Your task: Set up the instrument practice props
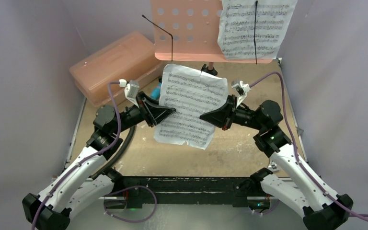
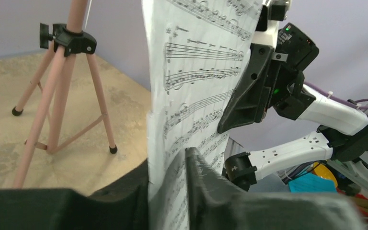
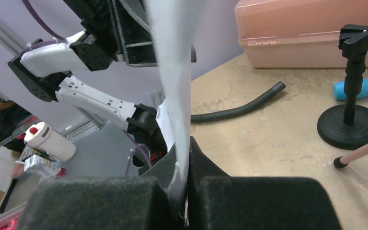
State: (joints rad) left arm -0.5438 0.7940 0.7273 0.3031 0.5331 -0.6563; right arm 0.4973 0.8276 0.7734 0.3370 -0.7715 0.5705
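Note:
A white sheet-music page [image 1: 190, 104] is held in the air between both arms. My left gripper [image 1: 171, 111] is shut on its left edge [image 2: 182, 143]. My right gripper [image 1: 204, 116] is shut on its right edge [image 3: 176, 120]. The pink music stand [image 1: 187, 28] stands at the back with a second page [image 1: 254, 28] on its right half under a black clip arm. Its tripod legs [image 2: 57, 96] show in the left wrist view. The small black mic stand [image 3: 350, 120] stands on the table. The cyan microphone [image 3: 359, 89] lies behind it.
A large translucent pink case [image 1: 115, 64] lies at the back left, also in the right wrist view [image 3: 311, 33]. A black corrugated hose [image 3: 239, 109] lies on the table. Grey walls close in both sides.

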